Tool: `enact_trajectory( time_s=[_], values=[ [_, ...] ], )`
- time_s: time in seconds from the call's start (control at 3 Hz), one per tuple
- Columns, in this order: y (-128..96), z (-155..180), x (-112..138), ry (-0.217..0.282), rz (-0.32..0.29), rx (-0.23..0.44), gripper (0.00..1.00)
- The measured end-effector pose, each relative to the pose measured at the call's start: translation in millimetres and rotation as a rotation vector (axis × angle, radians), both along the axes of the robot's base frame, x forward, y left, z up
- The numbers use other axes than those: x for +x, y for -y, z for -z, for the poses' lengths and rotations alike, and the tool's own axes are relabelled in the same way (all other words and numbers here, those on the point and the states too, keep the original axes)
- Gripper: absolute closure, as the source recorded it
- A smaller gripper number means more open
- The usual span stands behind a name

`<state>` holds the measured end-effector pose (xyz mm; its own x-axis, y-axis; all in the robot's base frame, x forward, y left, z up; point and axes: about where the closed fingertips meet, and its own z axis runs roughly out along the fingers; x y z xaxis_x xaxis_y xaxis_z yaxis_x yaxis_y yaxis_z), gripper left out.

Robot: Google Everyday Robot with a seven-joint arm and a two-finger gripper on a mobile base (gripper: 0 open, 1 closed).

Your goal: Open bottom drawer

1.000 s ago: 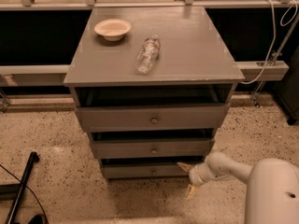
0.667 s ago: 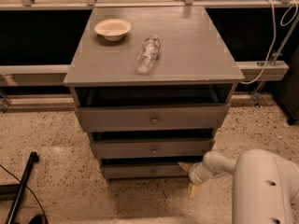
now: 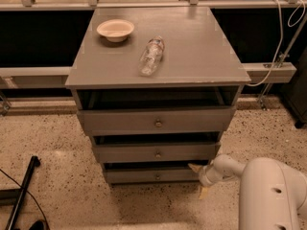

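**Q:** Where is the gripper, and what is it doing?

**A:** The white robot arm comes in from the lower right corner. Its gripper sits low, near the floor, at the right end of the lowest drawer. The two tan fingertips are spread apart, one pointing up and left, the other down. Nothing is held between them. The upper tip lies at the drawer's right corner; I cannot tell whether it touches the wood.

**Q:** Which drawer is that?

**A:** It is the bottom drawer, a grey wooden drawer with the slimmest front of three. A small round brass knob sits at its centre, well left of the gripper. A thin dark gap runs along the top of its front.

**Q:** What is above it?

**A:** A mid-sized grey drawer front comes next, then the tallest grey drawer front. Each has its own brass knob and a dark gap above it. All three belong to a grey wooden table with a flat square top.

**Q:** Is anything on the table?

**A:** A shallow cream-coloured bowl stands near the back left corner. A clear plastic bottle lies on its side near the middle, just right of the bowl.

**Q:** And around the table?

**A:** A speckled beige floor lies below. A black pole crosses the lower left corner. A white cable hangs at the upper right.
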<state>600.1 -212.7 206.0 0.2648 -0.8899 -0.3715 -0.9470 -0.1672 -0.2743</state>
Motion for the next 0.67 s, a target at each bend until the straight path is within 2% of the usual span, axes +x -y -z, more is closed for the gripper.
enact_trajectory(
  time_s=[0.67],
  values=[
    [3,7,34,0.107,0.070,0.051,0.00]
  ],
)
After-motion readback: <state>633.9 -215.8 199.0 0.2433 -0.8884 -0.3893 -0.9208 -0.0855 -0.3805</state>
